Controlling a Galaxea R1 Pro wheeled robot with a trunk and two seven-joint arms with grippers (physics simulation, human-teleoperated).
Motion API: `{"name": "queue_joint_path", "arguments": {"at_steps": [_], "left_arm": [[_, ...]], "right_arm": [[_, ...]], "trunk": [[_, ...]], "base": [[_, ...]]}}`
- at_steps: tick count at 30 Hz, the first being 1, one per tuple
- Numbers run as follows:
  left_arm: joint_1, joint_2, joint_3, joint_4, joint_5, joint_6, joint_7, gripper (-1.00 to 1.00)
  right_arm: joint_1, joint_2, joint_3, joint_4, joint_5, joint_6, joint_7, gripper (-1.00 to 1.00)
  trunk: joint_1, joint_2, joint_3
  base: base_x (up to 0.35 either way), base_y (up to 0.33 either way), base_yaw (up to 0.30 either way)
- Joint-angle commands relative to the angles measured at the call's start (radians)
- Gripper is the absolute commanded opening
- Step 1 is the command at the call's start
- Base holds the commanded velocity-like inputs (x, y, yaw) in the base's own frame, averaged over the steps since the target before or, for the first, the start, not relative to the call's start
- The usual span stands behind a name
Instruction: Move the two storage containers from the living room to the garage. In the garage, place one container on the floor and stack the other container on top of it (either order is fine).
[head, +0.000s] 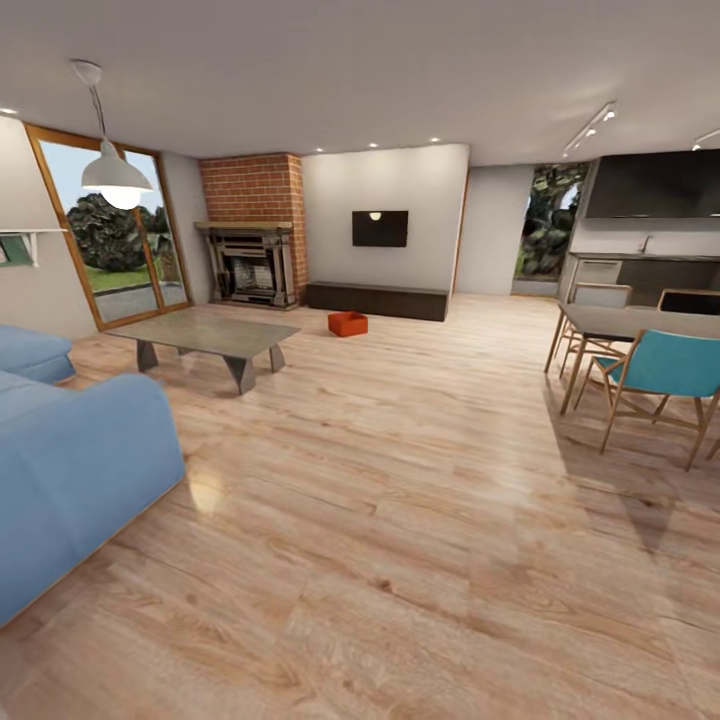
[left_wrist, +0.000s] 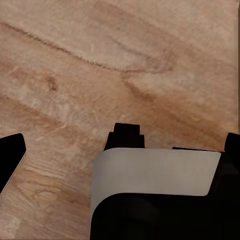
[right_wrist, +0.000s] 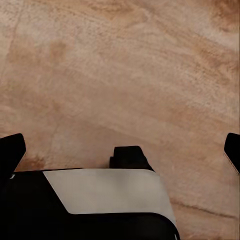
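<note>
One orange-red storage container sits on the light wood-plank floor of the living room, far ahead and just in front of the long dark low cabinet. The second container, the garage and its concrete floor are out of view. In the left wrist view my left gripper is open, its dark fingertips spread wide over bare wood planks. In the right wrist view my right gripper is open as well, with its fingertips far apart above the same floor. Nothing is held between either pair.
A blue sofa fills the near left. A low grey coffee table stands beyond it. The brick fireplace and glass doors lie at the back left. A dining table with a teal chair stands at the right. Open wood floor runs between.
</note>
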Motion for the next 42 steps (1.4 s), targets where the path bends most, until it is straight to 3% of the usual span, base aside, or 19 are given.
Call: {"name": "queue_joint_path", "arguments": {"at_steps": [1,15,31,42], "left_arm": [[-0.001,0.000,-0.001,0.000,0.006,0.003,0.002,1.00],[-0.001,0.000,0.000,0.000,0.006,0.003,0.002,1.00],[-0.001,0.000,-0.001,0.000,0.006,0.003,0.002,1.00],[-0.001,0.000,-0.001,0.000,0.006,0.003,0.002,1.00]], "right_arm": [[-0.001,0.001,0.008,0.003,-0.010,-0.006,-0.001,1.00],[-0.001,0.001,0.008,0.003,-0.010,-0.007,-0.001,1.00],[-0.001,0.001,0.008,0.003,-0.010,-0.007,-0.001,1.00],[-0.001,0.001,0.008,0.003,-0.010,-0.007,-0.001,1.00]], "trunk": [[0.001,0.000,-0.001],[0.001,0.000,-0.001],[0.001,0.000,-0.001],[0.001,0.000,-0.001]], "base": [[0.323,0.000,0.000],[0.323,0.000,-0.005],[0.323,0.000,-0.201],[0.323,0.000,-0.024]]}}
